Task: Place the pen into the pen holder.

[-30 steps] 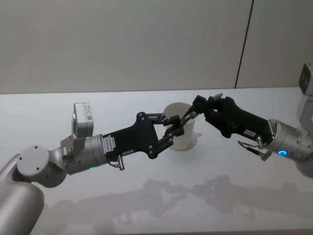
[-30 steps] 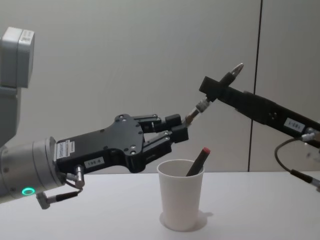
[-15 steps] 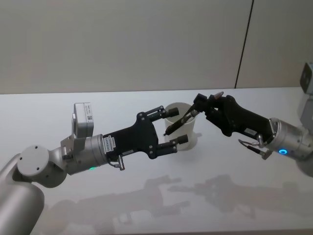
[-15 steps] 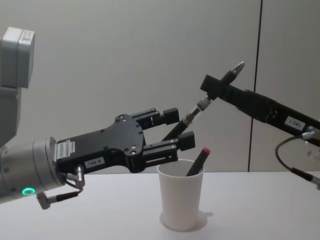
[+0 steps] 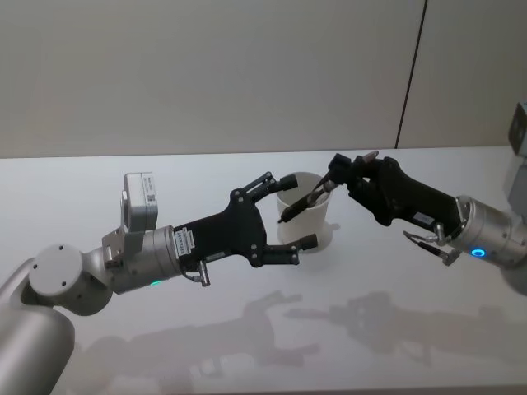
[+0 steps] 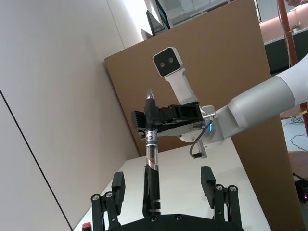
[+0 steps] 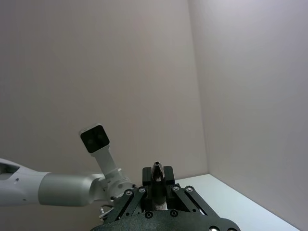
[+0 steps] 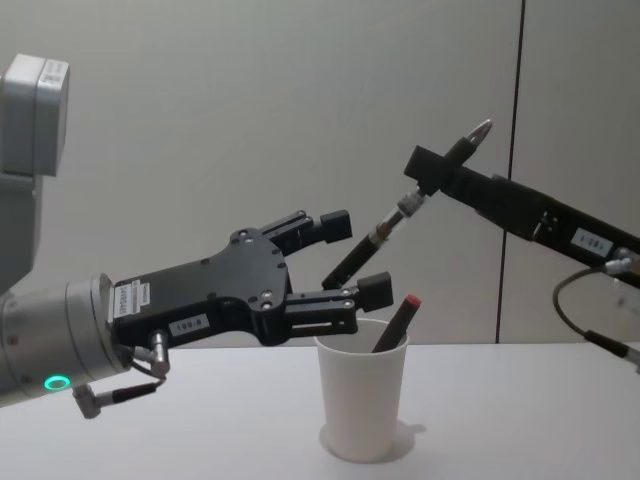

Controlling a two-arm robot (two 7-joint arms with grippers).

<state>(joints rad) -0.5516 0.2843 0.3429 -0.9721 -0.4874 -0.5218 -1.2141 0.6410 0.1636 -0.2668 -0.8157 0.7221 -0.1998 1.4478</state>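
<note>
White cup (image 8: pixel 362 398) holds one red-capped pen (image 8: pixel 397 322); above it, right gripper (image 8: pixel 432 174) pinches a second pen (image 8: pixel 375 240), left gripper (image 8: pixel 350 261) spread.

left arm reaches in from the left side, forearm angled fwd and toward centre, wrist w/ green light on its underside. left gripper (image 8: pixel 345 258) sits wide open, fingers spread one above the other in chest view. right arm comes in from the right edge, wrist ring lit blue, sloping up twd centre. right gripper (image 8: pixel 438 170) has fingers pinched tight, held higher than the left one.
</note>
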